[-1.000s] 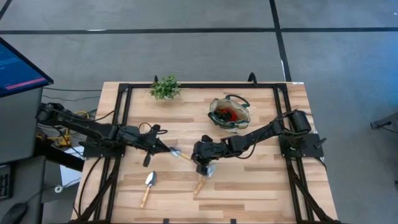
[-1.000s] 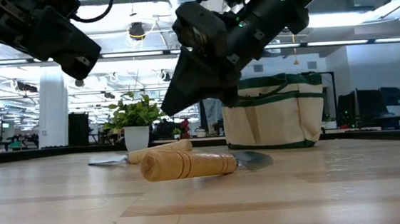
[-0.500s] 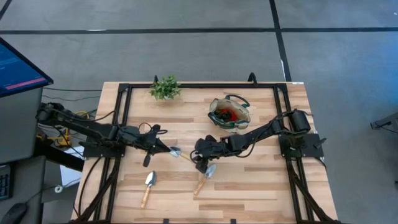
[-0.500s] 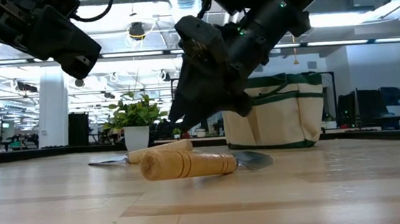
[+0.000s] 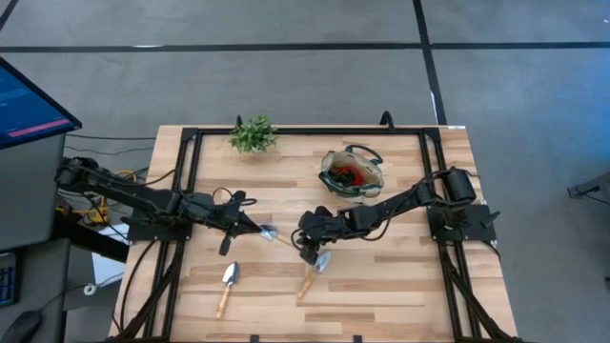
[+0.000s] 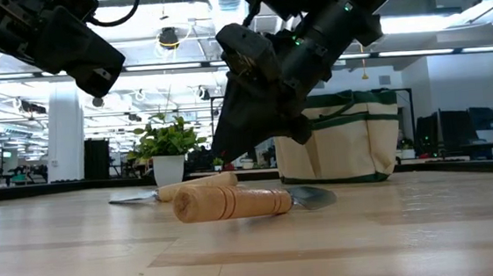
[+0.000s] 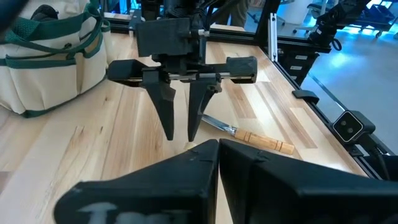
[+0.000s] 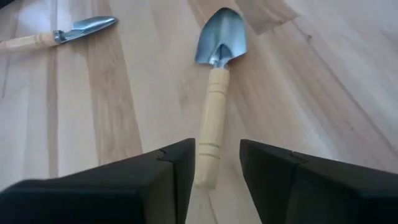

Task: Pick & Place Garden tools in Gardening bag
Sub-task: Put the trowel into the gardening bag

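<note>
A trowel with a silver head and a wooden handle lies flat mid-table, its head toward the left. My right gripper hangs open just above the handle's free end, one finger on either side and touching nothing. My left gripper is shut and holds nothing, raised above the table beside the trowel's head. A second trowel lies nearer the front edge. A third trowel lies at the front left. The beige, green-trimmed gardening bag stands upright at the back right, with dark and red tools inside.
A small potted plant stands at the far edge, left of the bag. Black frame rails run along the table's left, right and far sides. Bare wood lies between the trowels and the front edge. A monitor stands off the table's left.
My right gripper has rolled a little at the wrist and come down slightly. The trowels lie where they were.
</note>
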Motion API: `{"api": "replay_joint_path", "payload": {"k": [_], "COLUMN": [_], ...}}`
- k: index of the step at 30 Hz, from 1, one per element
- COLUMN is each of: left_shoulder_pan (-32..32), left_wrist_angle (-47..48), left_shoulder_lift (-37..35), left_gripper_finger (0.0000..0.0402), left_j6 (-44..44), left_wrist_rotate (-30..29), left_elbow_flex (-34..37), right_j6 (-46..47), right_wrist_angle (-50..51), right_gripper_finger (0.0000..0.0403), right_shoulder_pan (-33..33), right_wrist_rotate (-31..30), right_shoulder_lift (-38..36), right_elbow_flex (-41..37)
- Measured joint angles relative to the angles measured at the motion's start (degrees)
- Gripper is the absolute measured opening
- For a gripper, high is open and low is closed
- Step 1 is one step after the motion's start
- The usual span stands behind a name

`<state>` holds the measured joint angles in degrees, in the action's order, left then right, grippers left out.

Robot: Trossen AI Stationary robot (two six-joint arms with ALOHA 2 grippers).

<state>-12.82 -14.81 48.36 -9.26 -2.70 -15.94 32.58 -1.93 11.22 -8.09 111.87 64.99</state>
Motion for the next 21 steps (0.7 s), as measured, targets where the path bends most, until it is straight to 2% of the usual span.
{"api": "replay_joint_path", "payload": {"k": [4, 12, 21], "left_shoulder_pan": [0.0, 0.0, 0.0], "left_wrist_angle": [0.0, -0.3, -0.3], "left_shoulder_lift": [0.0, 0.0, 0.0], "left_gripper_finger": [0.0002, 0.0002, 0.0002], "left_j6": [0.0, -0.2, -0.5], "left_wrist_rotate": [0.0, 0.0, 0.0], "left_elbow_flex": [0.0, 0.0, 0.0], "right_j6": [-0.2, -0.1, 0.1], "right_wrist_angle": [-1.5, -7.3, -6.7], "right_gripper_finger": [0.0123, 0.0121, 0.0118], "right_shoulder_pan": [0.0, 0.0, 0.0], "right_wrist_rotate": [-1.5, 0.1, 2.7], "right_shoulder_lift": [2.7, 7.7, 6.6], "right_elbow_flex": [0.0, 0.2, 0.9]}}
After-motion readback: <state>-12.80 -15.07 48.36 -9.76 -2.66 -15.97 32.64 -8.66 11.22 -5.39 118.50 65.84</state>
